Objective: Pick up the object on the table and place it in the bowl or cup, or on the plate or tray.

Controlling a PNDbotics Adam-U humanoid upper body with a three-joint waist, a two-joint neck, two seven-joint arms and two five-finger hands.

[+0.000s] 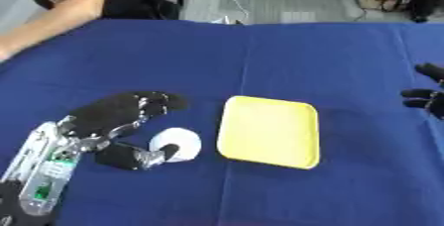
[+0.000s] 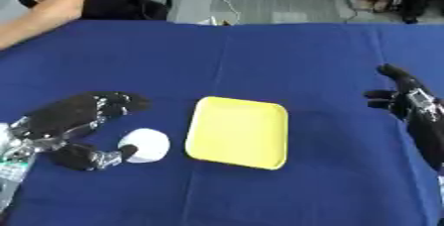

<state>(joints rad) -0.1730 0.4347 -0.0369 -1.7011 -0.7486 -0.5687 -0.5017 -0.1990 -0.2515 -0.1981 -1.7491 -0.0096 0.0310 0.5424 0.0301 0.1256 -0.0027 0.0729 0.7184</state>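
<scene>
A blue cloth covers the desk (image 1: 260, 56) from its far edge down to the bottom of both views, and most of that surface lies bare. The yellow tray (image 1: 269, 131) sits near the middle, a rounded rectangle with a shallow raised rim, tilted slightly askew. Wide open cloth stretches beyond it toward the far edge and to its right.

The white object (image 2: 149, 144) lies on the cloth just beside the tray's left edge, apart from it by a narrow strip of blue. It looks round, pale and smooth, with no markings to be made out.

The left hand (image 2: 74, 116) hovers at the object's left side, fingers stretched out above it and the thumb over its near-left edge; it has not closed around it. The right hand (image 2: 401, 96) shows at the right edge, fingers relaxed and spread, well apart from the tray.
</scene>
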